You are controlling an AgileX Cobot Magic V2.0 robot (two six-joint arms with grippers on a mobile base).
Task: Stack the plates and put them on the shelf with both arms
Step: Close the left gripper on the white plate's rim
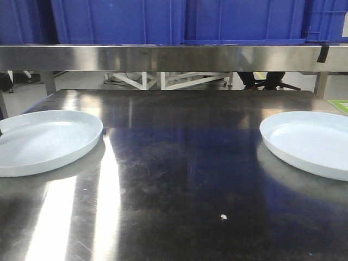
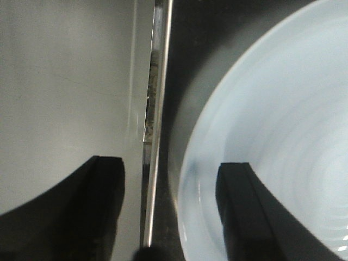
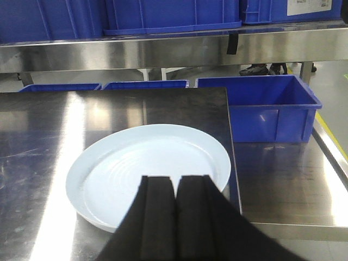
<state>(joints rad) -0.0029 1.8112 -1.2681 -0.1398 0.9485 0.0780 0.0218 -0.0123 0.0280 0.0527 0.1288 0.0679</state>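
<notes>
The left gripper [image 2: 169,168] is held spread wide, with one finger over the inside of the left plate [image 2: 283,119] and the other over a grey surface [image 2: 65,81] outside it, so the rim is straddled. Whether anything is touched cannot be told. The right gripper [image 3: 175,182] is seen with its fingers pressed together on nothing, and the right plate [image 3: 136,163] lies just ahead of and below it, flat on the table [image 1: 179,179]. The shelf [image 1: 174,57] is found beyond both plates and higher up, loaded with blue crates [image 1: 119,22]. The plates are judged stiff, glossy and slippery, and likely to chip if knocked against steel. A hold is best taken at the low upturned rim, one finger inside and one beneath the edge, since the flat middle offers nothing to pinch. The narrow gap at the table's edge is shown only by the left wrist view. A low crate [image 3: 261,109] off to the right gripper's right is shown only by the right wrist view. That the plates lie well apart is shown only by the front view, where only a bit of the left gripper is visible.
</notes>
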